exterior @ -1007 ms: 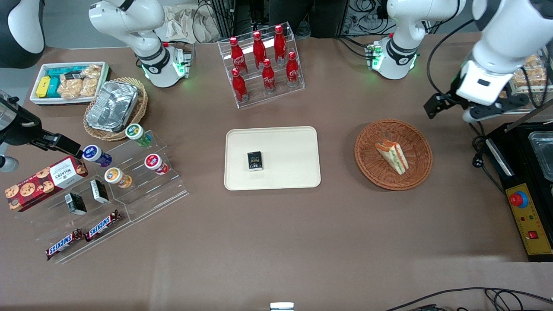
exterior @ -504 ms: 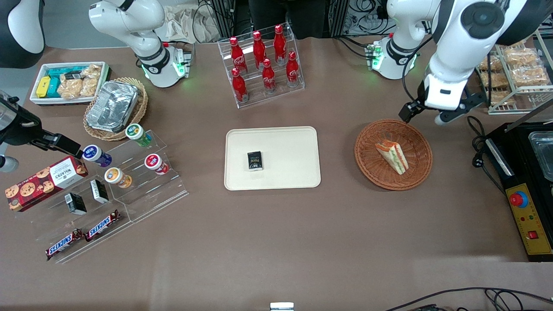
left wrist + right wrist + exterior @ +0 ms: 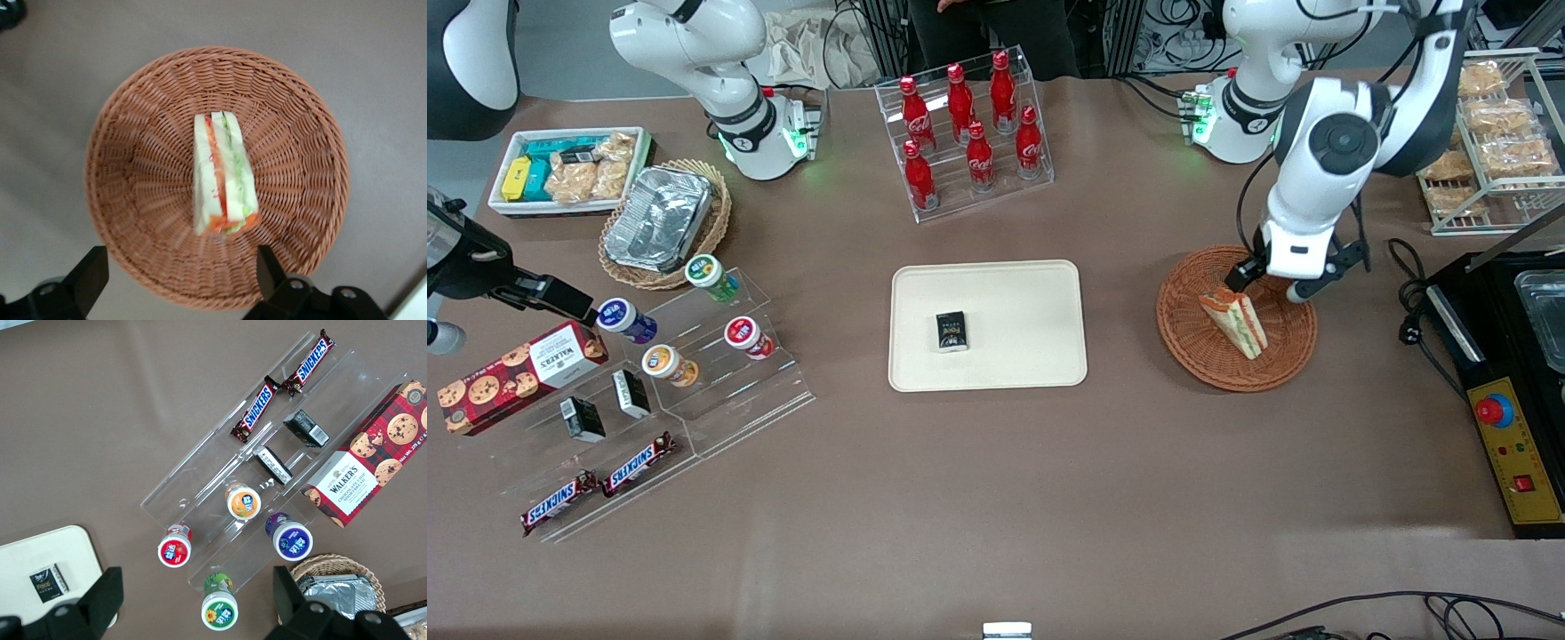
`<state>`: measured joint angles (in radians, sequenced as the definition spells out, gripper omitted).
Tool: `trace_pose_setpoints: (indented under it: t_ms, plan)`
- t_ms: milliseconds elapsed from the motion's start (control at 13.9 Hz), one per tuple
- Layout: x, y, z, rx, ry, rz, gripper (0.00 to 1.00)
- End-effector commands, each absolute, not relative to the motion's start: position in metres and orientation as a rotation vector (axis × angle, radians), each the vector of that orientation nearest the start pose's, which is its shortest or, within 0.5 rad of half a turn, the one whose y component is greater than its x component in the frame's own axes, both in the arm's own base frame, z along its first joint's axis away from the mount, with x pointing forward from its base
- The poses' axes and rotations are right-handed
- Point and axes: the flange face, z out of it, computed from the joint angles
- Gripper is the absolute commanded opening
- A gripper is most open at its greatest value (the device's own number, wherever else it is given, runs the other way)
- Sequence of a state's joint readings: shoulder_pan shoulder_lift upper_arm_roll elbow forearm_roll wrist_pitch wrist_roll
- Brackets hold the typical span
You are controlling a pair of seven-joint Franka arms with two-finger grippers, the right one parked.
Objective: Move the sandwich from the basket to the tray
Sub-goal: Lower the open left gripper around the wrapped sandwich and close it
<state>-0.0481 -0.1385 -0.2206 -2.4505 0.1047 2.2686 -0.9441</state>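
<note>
1. The gripper (image 3: 1268, 282) hangs over the basket's (image 3: 1192, 342) rim, its fingers (image 3: 89, 275) spread wide and holding nothing.
2. The sandwich (image 3: 1234, 322) lies in the basket, just below the gripper.
3. The tray (image 3: 1032, 356) sits well apart, carrying a small black box (image 3: 951, 331).

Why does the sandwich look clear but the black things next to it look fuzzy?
In the left wrist view the sandwich and basket are in focus, while the gripper with its open jaws sits so close to the camera that it blurs. In the front view, the gripper hangs over the basket's rim, and everything looks evenly lit and sharp.
</note>
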Motion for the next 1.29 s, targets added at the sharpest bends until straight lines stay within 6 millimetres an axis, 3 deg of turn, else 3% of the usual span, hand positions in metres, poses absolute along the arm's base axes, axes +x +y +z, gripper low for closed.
trace_pose_setpoints:
  t_ms: [0,576,791,863,935,1223]
  plan:
    - [0.456,-0.127,0.32,-2.861,-0.922,-0.07,0.99]
    - [0.465,-0.129,0.267,-2.884,-0.886,-0.037,0.99]
    - [0.468,-0.128,0.257,-2.889,-0.871,-0.036,0.96]
    - [0.468,-0.125,0.255,-2.883,-0.857,-0.04,0.8]
    - [0.47,-0.123,0.255,-2.881,-0.854,-0.043,0.55]
    - [0.472,-0.122,0.254,-2.886,-0.829,-0.044,0.0]
